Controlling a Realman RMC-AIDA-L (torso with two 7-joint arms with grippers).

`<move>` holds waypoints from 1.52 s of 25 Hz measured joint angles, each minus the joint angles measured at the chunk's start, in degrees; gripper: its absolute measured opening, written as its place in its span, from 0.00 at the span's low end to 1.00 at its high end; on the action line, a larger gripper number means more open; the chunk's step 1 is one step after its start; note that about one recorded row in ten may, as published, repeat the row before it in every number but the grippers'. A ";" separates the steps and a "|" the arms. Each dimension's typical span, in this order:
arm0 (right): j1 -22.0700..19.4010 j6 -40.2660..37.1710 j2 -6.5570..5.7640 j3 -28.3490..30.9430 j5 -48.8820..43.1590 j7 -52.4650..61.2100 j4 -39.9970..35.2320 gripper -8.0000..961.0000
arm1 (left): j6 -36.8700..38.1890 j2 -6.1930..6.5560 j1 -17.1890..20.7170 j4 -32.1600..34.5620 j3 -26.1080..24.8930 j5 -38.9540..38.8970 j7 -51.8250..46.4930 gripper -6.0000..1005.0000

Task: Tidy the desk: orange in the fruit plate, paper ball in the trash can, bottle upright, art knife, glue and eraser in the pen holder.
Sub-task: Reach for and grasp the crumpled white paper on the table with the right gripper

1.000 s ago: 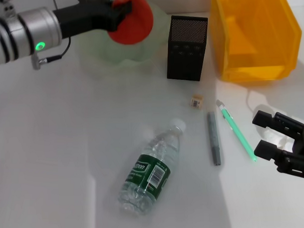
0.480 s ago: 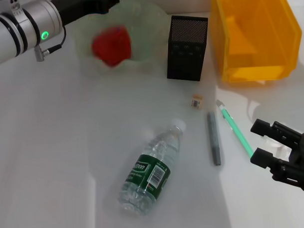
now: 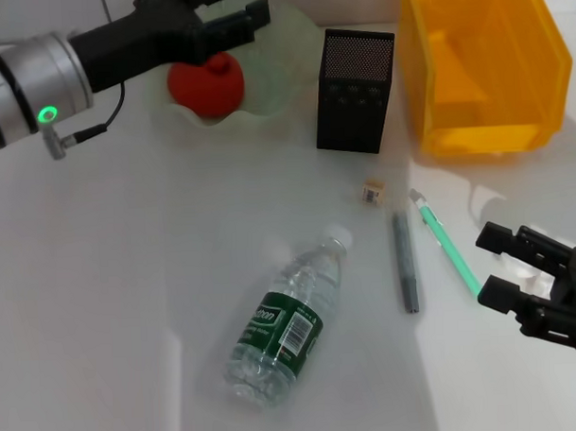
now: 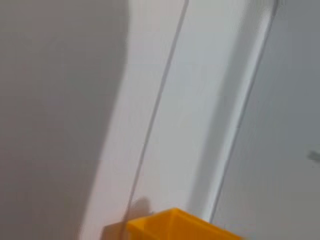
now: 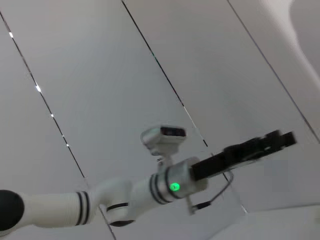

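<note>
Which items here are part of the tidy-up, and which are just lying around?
Job: orange in the fruit plate; pen holder; trash can; bottle, lying down; eraser; paper ball, partly hidden by the right gripper; grey stick and green stick, likely glue and art knife. Left gripper above the plate, right gripper near the green stick, both open.
Lying about: nothing else visible.

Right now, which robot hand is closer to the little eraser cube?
The right gripper is nearer, open and raised beside the green stick. The left gripper is far off, open above the fruit plate.
</note>
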 joint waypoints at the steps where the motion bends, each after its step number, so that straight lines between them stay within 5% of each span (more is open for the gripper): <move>1: -0.06 -0.11 -0.24 -0.07 -0.04 1.74 -1.56 0.87 | 2.48 0.05 1.52 1.74 0.34 1.12 -0.99 0.69; 4: -1.64 -2.92 -1.46 -0.17 -0.72 9.71 -12.17 0.87 | 9.54 0.60 5.93 6.24 0.84 5.81 -2.79 0.81; 6: -1.92 -4.46 -1.67 -0.21 -1.52 11.90 -16.27 0.87 | 14.63 1.29 7.97 7.46 0.86 9.04 -2.80 0.82; 13: -1.22 -7.93 -1.89 -0.67 -5.20 38.88 -50.39 0.87 | 22.16 2.42 11.48 7.73 0.50 15.00 -2.68 0.84; 14: 0.05 -7.91 -1.89 -2.32 -8.16 46.95 -60.13 0.87 | 22.08 2.41 11.93 7.65 0.41 15.25 -2.67 0.84; 19: 5.95 -7.11 -2.05 -9.01 -22.88 60.00 -74.73 0.87 | 21.94 2.41 12.79 7.16 0.38 15.37 -2.60 0.83; 26: 13.12 -2.25 0.60 -18.25 -40.64 62.38 -72.35 0.87 | 19.90 1.81 13.03 6.78 0.64 15.43 -3.01 0.83; 38: 17.26 14.24 0.42 -35.37 -45.88 66.04 -55.82 0.87 | 19.44 0.61 13.15 6.82 0.39 15.47 -3.53 0.82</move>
